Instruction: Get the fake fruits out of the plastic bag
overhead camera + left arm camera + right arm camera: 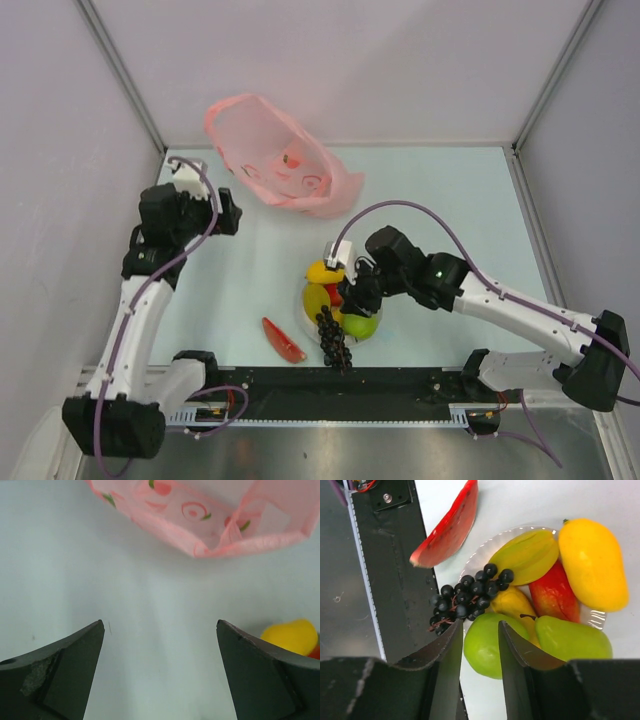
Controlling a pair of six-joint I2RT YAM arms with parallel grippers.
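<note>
The pink plastic bag (280,160) lies at the back of the table; it also shows in the left wrist view (210,515). My left gripper (236,212) (160,622) is open and empty, short of the bag. The fake fruits are heaped on a clear plate (480,552): yellow-orange mango (592,565), red mango (552,595), yellow piece (525,555), two green pears (570,640), and a grape bunch (470,592) hanging over the rim. The watermelon slice (447,527) lies beside the plate. My right gripper (352,300) (481,625) hovers over one green pear (482,650), jaws narrowly apart, holding nothing.
A black rail (330,385) runs along the near table edge, right beside the grapes and watermelon (283,341). Grey walls close the cell at the back and sides. The yellow-orange mango also shows in the left wrist view (292,635).
</note>
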